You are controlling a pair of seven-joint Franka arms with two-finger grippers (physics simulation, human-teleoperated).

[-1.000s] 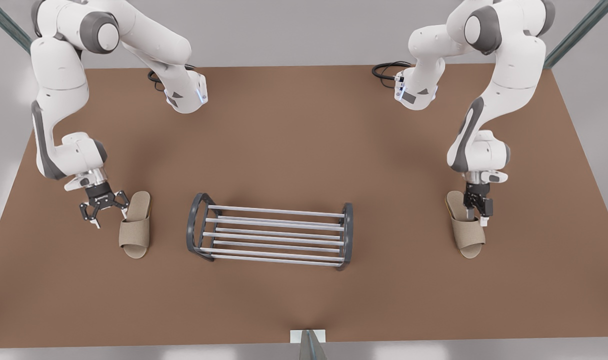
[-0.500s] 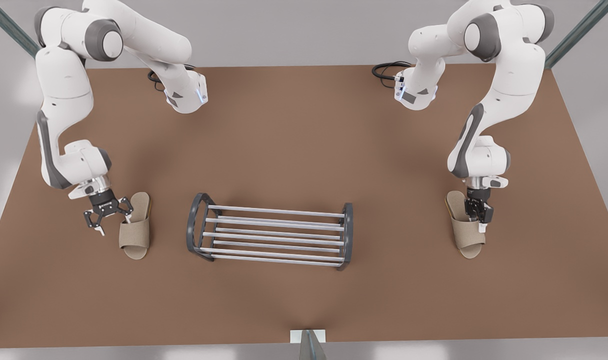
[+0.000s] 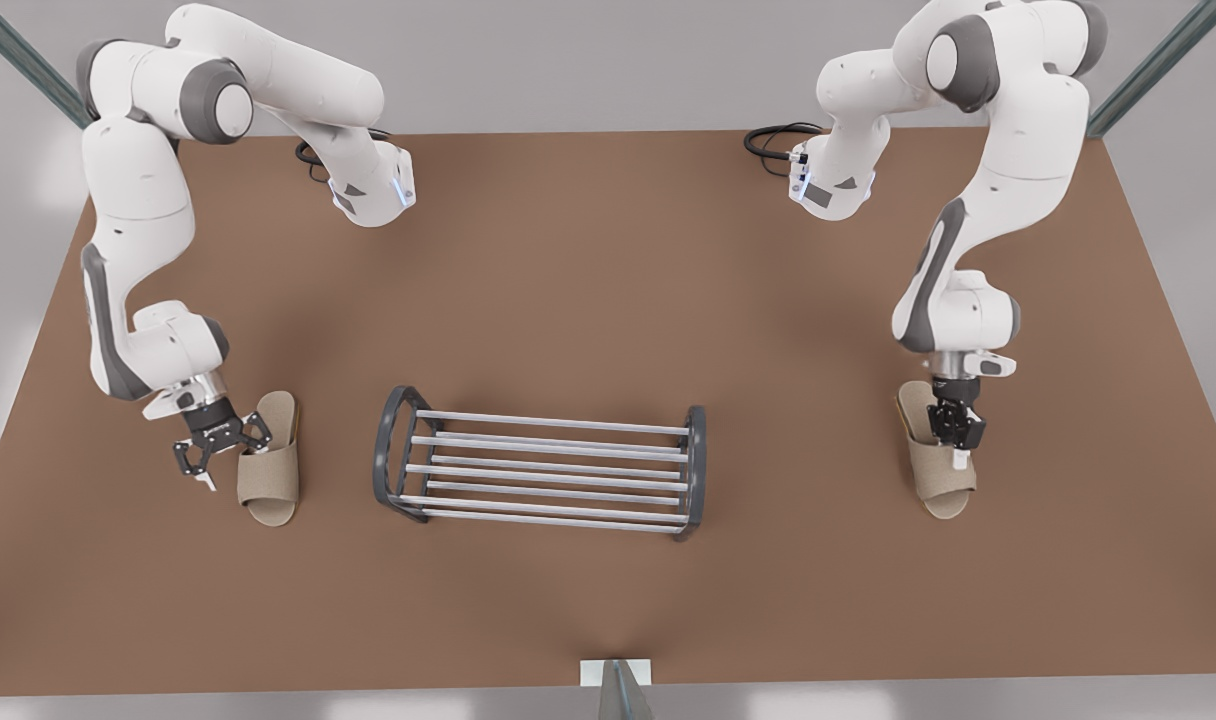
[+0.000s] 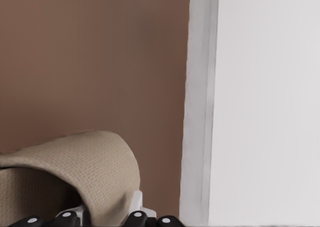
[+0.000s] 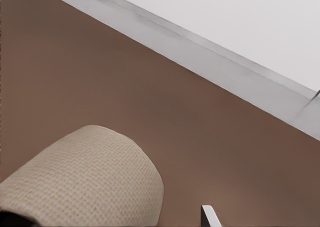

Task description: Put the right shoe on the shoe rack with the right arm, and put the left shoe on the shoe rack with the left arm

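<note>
The right gripper (image 3: 228, 455), on the arm at the front view's left, is spread wide and tilted, low at the outer side of the right shoe (image 3: 271, 470). One finger reaches over the heel end of the sole, and the other hangs outside the shoe above bare table (image 3: 608, 280). In the right wrist view that outer fingertip (image 5: 209, 216) stands apart from the woven strap of the shoe (image 5: 90, 177), with brown surface between them. It holds nothing.

The left gripper (image 3: 953, 438), on the arm at the front view's right, points straight down onto the outer side of the left shoe (image 3: 943, 485), at the strap's rear edge. It looks narrow from the front. I cannot tell whether it has closed on the fabric. The left wrist view shows the strap (image 4: 75, 172) right against the gripper body.

The shoe rack (image 3: 538, 468) stands between the two shoes, well apart from each, its silver bars bare.

Both shoes lie flat on the table, toes toward the near edge. Each has open surface around it, and the table's side edges run well beyond the grippers.
</note>
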